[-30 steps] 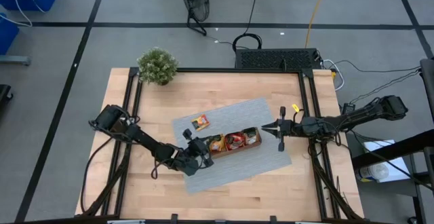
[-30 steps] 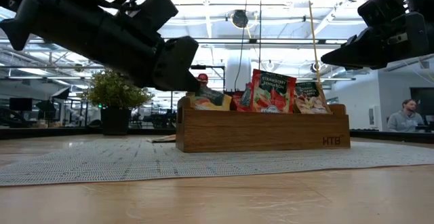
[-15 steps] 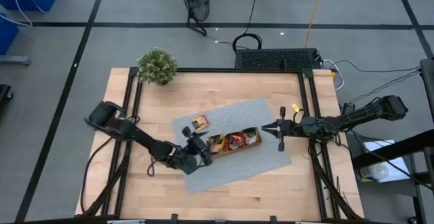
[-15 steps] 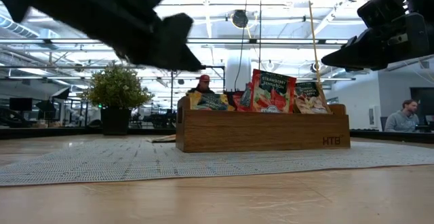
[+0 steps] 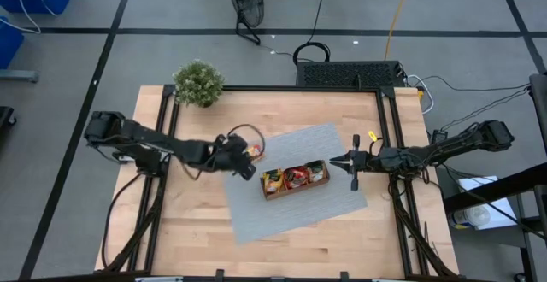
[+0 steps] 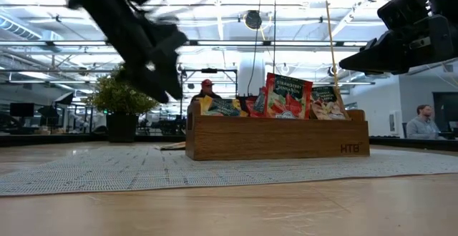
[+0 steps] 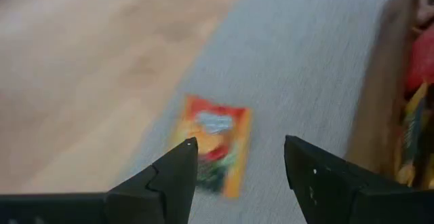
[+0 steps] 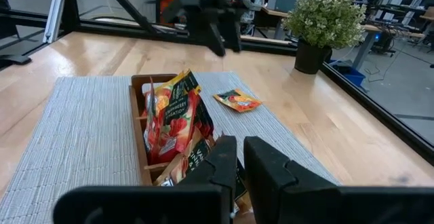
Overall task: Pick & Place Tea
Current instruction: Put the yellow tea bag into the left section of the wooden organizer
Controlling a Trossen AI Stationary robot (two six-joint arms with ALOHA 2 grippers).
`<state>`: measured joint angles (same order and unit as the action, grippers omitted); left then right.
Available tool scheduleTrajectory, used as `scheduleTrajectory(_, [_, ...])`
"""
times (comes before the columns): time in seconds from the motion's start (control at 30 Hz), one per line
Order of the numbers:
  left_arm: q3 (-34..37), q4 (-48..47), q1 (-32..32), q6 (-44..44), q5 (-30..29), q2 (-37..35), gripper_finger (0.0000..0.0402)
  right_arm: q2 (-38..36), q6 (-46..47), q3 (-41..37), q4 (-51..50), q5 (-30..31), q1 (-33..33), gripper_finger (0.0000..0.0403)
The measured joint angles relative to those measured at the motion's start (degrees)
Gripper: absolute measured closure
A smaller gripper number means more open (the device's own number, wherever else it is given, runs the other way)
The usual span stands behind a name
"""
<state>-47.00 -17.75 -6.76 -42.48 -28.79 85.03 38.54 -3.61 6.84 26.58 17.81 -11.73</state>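
The left gripper (image 5: 247,167) hangs with jaws apart and empty over the far-left part of the grey woven mat (image 5: 256,214), just above a lone orange-yellow square tea sachet (image 7: 211,144) lying flat beside the brown wooden three-compartment tray (image 6: 278,137). More red and yellow sachets (image 6: 288,96) stand upright in that tray. The right gripper (image 5: 335,160), jaws together, waits off the tray's far end. Bare wooden tabletop (image 5: 342,235) lies open all around the mat.
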Motion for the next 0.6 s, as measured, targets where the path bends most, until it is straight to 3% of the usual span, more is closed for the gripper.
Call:
scheduleTrajectory(0.17, [-0.4, 8.0, 7.0, 6.8, 11.7, 3.5, 0.0170, 0.0, -0.4, 0.0, 0.2, 0.2, 0.0, 0.0385])
scheduleTrajectory(0.37, [-0.2, 7.6, 12.0, 9.2, 17.1, 8.7, 0.0149, 0.1, -0.5, 0.0, 0.1, 0.2, 0.0, 0.0385])
scheduleTrajectory(0.6, [-0.5, 7.1, 12.5, 10.8, 20.9, 13.9, 0.0144, 0.2, -1.0, 0.0, -0.3, 0.4, 0.0, 0.0385])
